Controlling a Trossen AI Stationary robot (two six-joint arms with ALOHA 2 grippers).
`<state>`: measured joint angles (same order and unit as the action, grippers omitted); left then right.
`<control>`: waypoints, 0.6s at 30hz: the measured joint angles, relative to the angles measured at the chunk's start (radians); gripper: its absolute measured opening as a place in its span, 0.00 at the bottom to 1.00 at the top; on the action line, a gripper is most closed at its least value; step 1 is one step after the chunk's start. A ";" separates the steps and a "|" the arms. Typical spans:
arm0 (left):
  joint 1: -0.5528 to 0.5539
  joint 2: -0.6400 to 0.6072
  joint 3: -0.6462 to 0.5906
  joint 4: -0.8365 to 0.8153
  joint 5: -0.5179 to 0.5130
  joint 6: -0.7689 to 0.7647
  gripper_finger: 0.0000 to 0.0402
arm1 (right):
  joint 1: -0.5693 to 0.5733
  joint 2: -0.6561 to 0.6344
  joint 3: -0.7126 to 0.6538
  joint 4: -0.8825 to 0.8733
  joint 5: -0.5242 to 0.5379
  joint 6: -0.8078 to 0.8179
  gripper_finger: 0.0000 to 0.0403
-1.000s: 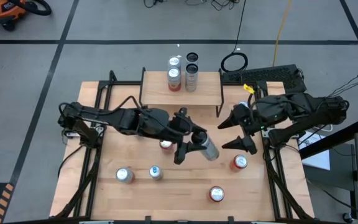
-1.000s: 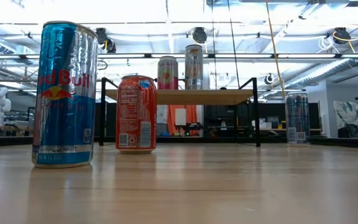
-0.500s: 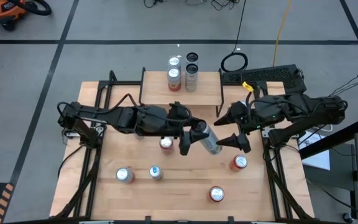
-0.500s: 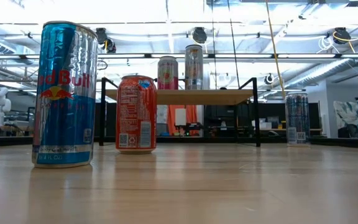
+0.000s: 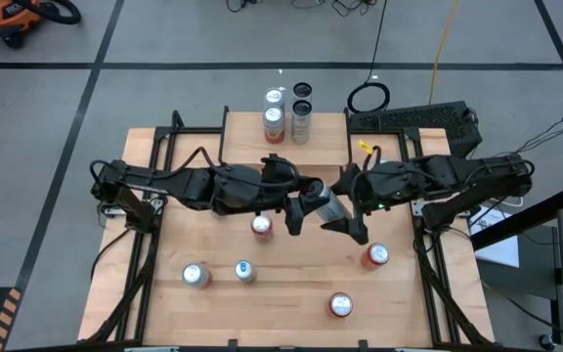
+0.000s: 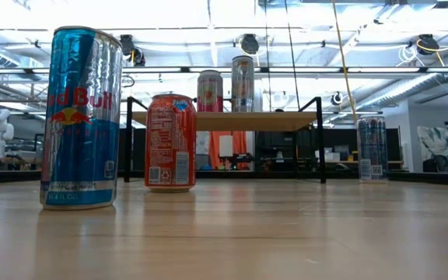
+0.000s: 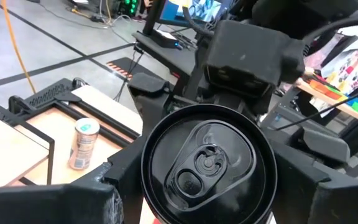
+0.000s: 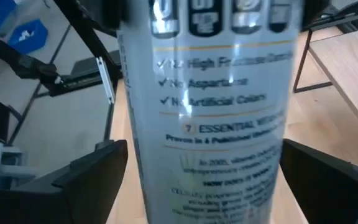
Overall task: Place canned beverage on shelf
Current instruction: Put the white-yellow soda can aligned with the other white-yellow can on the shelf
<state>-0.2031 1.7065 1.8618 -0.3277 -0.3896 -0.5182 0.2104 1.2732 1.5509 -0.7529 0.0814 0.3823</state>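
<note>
Left gripper (image 5: pixel 299 207) clamps the tall silver can (image 5: pixel 326 206); right gripper (image 5: pixel 351 203), wide apart, flanks it; label apparently reads "No Aspartame".

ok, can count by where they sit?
On the shelf: 4 cans
Standing on the table: 7 cans
Held by the left tool: 1 can
Total: 12 cans
</note>
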 joint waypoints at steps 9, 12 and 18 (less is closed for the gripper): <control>0.000 0.000 0.000 -0.001 -0.007 -0.001 0.63 | 0.000 0.014 0.000 0.000 0.001 -0.014 0.70; 0.000 0.000 0.000 -0.001 -0.008 0.000 0.67 | -0.001 0.014 0.000 0.002 0.000 -0.022 0.60; 0.000 0.000 0.000 -0.005 -0.007 0.000 0.68 | -0.001 0.013 0.000 0.000 -0.001 -0.028 0.54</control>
<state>-0.2031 1.7069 1.8618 -0.3327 -0.3965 -0.5184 0.2096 1.2857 1.5509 -0.7528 0.0806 0.3542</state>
